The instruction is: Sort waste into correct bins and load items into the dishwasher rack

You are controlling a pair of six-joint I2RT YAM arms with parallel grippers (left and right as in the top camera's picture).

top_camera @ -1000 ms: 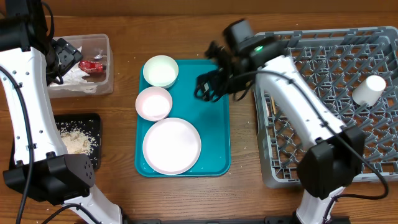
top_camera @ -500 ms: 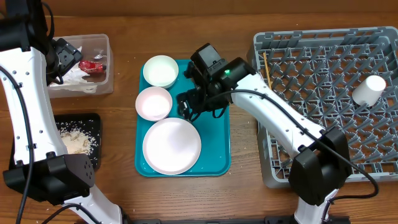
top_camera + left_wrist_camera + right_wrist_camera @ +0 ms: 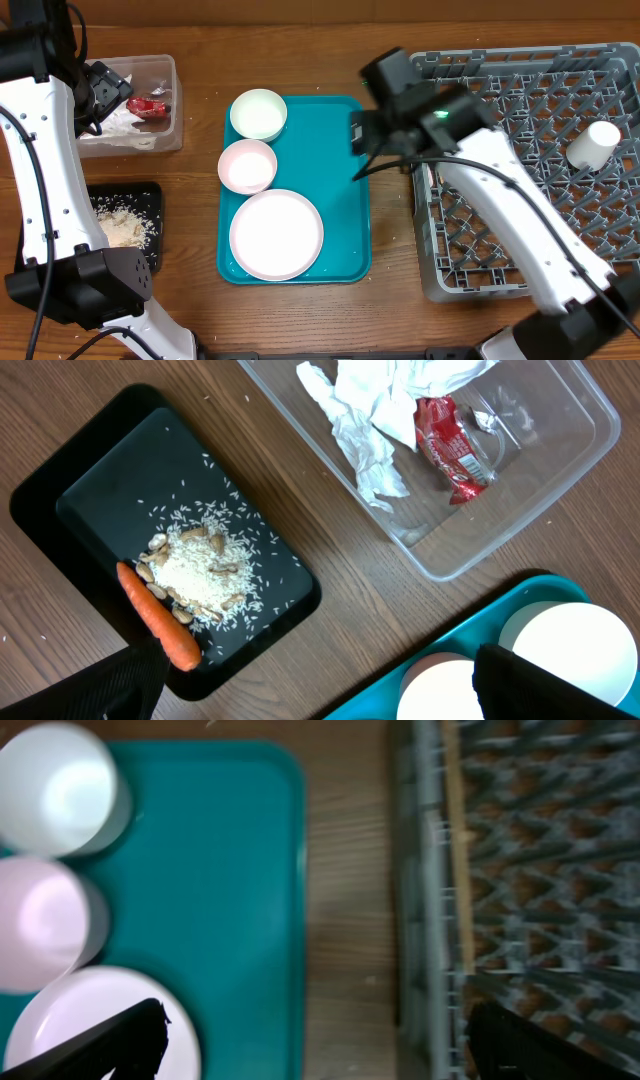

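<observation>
Overhead. Right gripper (image 3: pixel 360 150) is spread wide and empty, mid-frame over the right edge of the teal tray (image 3: pixel 345 245). Left gripper (image 3: pixel 95 95), upper left above the clear tub (image 3: pixel 170 140), is likewise spread and holds nothing. On the tray I count two bowls, the upper bowl (image 3: pixel 258 113) and the lower bowl (image 3: pixel 247 165), and one plate (image 3: pixel 276 235). One cup (image 3: pixel 593 143) lies in the dishwasher rack (image 3: pixel 520 80), right side.

Left wrist. The tub, upper right, holds one napkin (image 3: pixel 370 410) and one red wrapper (image 3: pixel 450 445). The black tray (image 3: pixel 60 490), at left, holds one carrot (image 3: pixel 160 630) and one heap of scraps (image 3: pixel 195 570). Waste looks sorted to me.

Right wrist. Blurred. Chopsticks (image 3: pixel 458 840) lie along the rack's left side; I cannot tell whether there is one or two. No fork found.

Risks. The dishes sit just beside each other, so wide fingers dropping on a bowl may knock its neighbour. The flat plate may slip from a rim pinch. The arm could snag the rack wall.
</observation>
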